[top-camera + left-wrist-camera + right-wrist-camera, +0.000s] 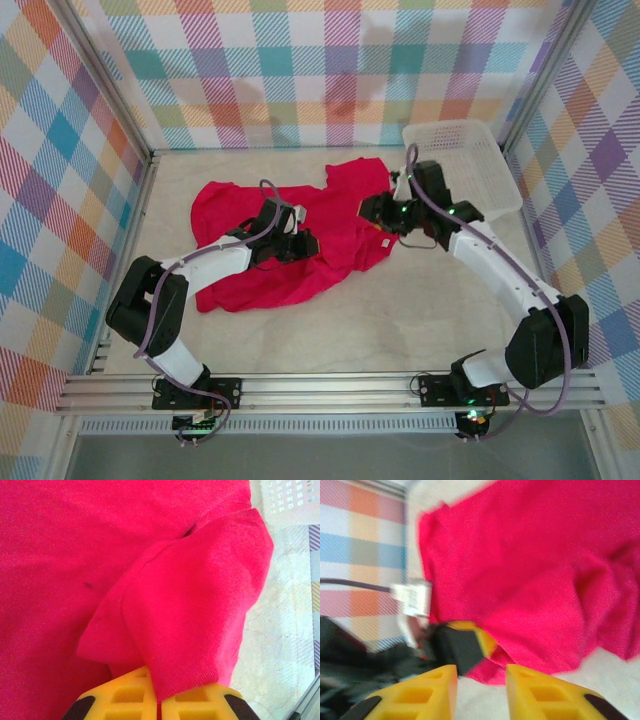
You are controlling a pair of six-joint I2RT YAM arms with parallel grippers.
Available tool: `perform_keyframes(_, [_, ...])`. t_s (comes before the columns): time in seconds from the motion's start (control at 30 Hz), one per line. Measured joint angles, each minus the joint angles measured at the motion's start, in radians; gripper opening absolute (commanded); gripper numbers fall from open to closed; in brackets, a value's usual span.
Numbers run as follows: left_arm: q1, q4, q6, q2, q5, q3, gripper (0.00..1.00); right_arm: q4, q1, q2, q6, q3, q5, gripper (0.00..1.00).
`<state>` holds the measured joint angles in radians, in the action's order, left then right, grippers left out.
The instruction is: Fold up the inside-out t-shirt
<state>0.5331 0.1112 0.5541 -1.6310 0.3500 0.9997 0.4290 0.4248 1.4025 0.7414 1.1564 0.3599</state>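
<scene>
Pinching t-shirt [200, 630] hem, table [285, 630] beside edge

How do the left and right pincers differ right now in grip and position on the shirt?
The left pincer is shut on a fold of the t-shirt; the right pincer stands open, bare table between its fingers. The left pincer sits over the shirt's middle, the right pincer at its edge nearer the white basket. Both have yellow fingers.
</scene>
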Motion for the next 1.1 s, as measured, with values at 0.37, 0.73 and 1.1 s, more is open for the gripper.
perform_keyframes(0.37, [0.000, 0.018, 0.000, 0.000, -0.002, 0.000, 0.04, -0.117, 0.032, 0.202, 0.027, -0.166, -0.010, 0.54])
perform_keyframes(0.73, [0.000, 0.018, 0.000, 0.000, -0.003, 0.000, 0.03, -0.273, 0.053, 0.291, 0.156, -0.166, 0.043, 0.00])
perform_keyframes(1.1, [0.000, 0.011, 0.000, 0.000, 0.008, 0.000, 0.01, -0.008, 0.054, 0.034, 0.163, 0.012, 0.050, 0.00])
